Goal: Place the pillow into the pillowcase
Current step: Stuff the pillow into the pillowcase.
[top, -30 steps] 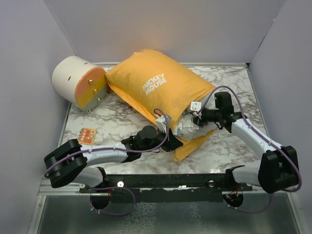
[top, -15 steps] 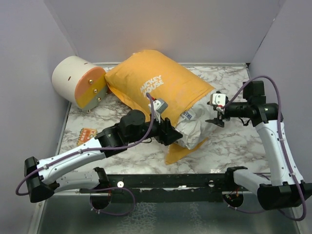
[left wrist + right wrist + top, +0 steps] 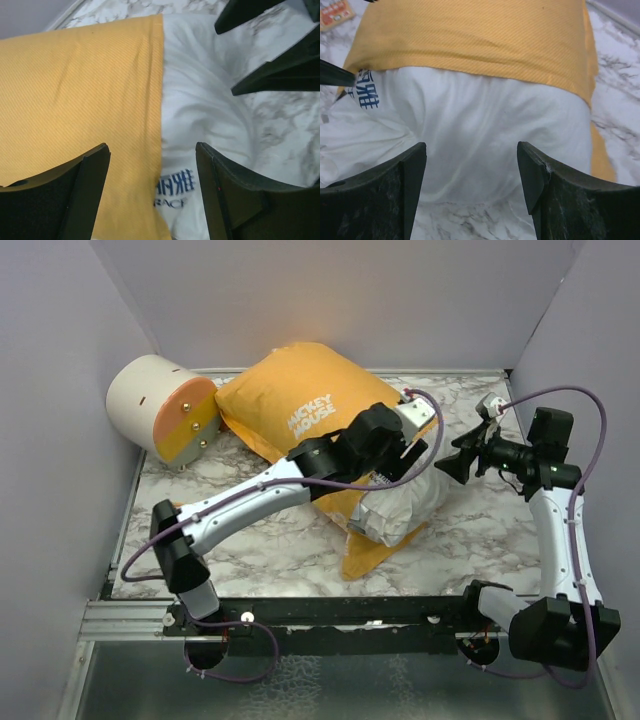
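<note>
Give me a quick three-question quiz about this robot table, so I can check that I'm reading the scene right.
1. True or false: the pillow is completely inside the pillowcase.
2. What do the left gripper and the right gripper hold? A) the pillow B) the pillowcase C) nothing, both are open
3. Fill in: the white lettering on the pillowcase reads ____.

Key: 1 false, a white end sticks out of the opening. 2 C. 3 MICKEY MOUSE.
</note>
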### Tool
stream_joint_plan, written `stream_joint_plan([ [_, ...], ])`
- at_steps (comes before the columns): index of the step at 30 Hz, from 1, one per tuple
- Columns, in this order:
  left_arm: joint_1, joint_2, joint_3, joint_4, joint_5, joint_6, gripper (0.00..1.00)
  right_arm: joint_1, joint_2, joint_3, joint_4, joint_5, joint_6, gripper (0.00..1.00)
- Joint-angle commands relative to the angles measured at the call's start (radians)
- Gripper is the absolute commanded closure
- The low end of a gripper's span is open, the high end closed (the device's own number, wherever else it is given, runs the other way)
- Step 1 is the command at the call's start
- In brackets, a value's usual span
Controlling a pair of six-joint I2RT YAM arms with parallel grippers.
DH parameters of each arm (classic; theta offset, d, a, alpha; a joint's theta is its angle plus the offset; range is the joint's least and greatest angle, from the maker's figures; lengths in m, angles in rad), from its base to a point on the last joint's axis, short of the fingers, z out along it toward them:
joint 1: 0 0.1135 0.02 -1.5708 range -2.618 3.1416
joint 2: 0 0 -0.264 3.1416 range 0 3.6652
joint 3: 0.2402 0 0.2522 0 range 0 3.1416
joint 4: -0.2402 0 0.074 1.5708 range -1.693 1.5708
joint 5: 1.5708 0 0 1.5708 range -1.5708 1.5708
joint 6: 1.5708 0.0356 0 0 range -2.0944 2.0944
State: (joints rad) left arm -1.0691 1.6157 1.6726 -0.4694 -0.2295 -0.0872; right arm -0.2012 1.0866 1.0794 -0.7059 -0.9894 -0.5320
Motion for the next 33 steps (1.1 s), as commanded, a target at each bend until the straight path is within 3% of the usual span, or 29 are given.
stream_joint_plan([
  [1, -0.002, 0.180, 0.206, -0.123, -0.190, 0.205, 0.27, -0.006, 0.022, -0.092, 0.278, -0.135, 0.340, 0.28],
  [5, -0.002, 0.336, 0.380, -0.247, -0.276, 0.229, 0.25, -0.007, 0.022, -0.164, 0.406, -0.082, 0.438, 0.29],
  [11, -0.003, 0.428, 0.468, -0.280, -0.397, 0.262, 0.26, -0.007, 0.050, -0.245, 0.505, -0.018, 0.489, 0.33],
  [22, -0.002, 0.474, 0.547, -0.296, -0.415, 0.271, 0.33, 0.025, 0.168, -0.301, 0.549, 0.078, 0.503, 0.71],
  [25, 0.001, 0.491, 0.589, -0.324, -0.399, 0.272, 0.42, 0.060, 0.170, -0.308, 0.557, 0.098, 0.500, 0.80],
  [27, 0.001, 0.509, 0.634, -0.355, -0.393, 0.268, 0.46, 0.074, 0.174, -0.309, 0.560, 0.105, 0.497, 0.82],
  [33, 0.000, 0.558, 0.744, -0.403, -0.403, 0.281, 0.46, 0.091, 0.191, -0.309, 0.559, 0.107, 0.491, 0.85],
])
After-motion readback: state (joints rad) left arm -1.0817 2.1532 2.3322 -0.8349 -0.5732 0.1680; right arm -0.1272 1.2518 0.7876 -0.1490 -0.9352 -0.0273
